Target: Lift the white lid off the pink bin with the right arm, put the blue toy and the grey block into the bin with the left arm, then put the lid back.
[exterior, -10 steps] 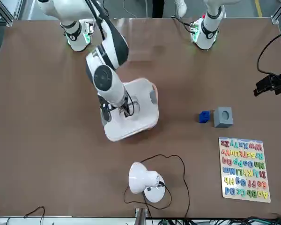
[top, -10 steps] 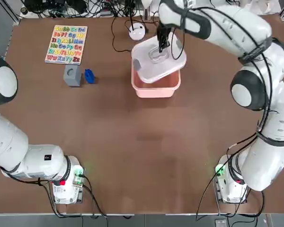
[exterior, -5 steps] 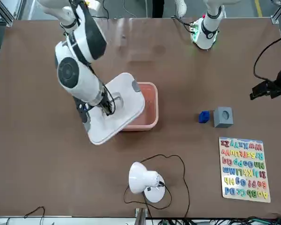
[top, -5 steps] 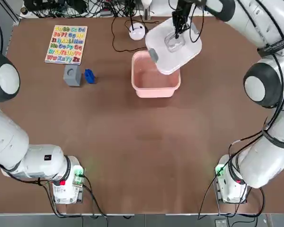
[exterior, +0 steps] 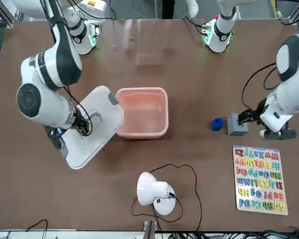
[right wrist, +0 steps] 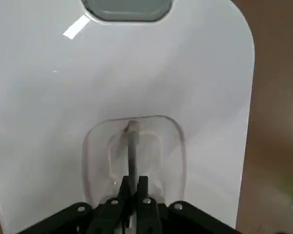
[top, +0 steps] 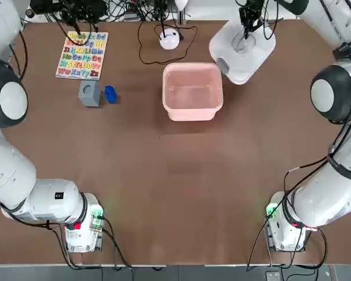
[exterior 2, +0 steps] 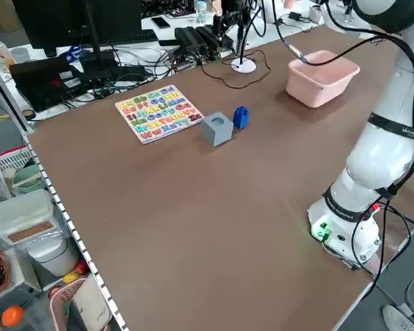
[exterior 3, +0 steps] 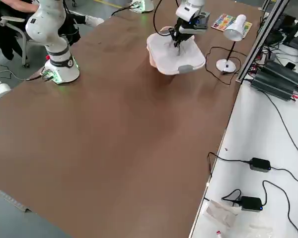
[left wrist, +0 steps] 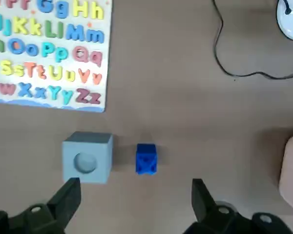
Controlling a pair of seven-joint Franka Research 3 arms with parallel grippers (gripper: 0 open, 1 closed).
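A: Where was the right hand [top: 246, 26]?
B: Upper right of the overhead picture, clamped tight on the clear handle of the white lid [top: 241, 51]. The lid hung tilted, clear of the pink bin [top: 193, 92].

A: And the bin?
B: Open, sitting at upper centre of the brown bench [top: 175, 193], with the lid just off its upper-right corner.

A: The left hand [left wrist: 134, 207]?
B: Its fingers [left wrist: 66, 200] were spread wide, holding nothing, above the grey block [left wrist: 87, 157] and the blue toy [left wrist: 146, 158].

A: Where were those two?
B: Side by side at the left of the overhead picture, nearly touching, block on the left, just below the alphabet puzzle board [top: 82, 54]. A small white lamp [top: 169, 38] stood above the bin.
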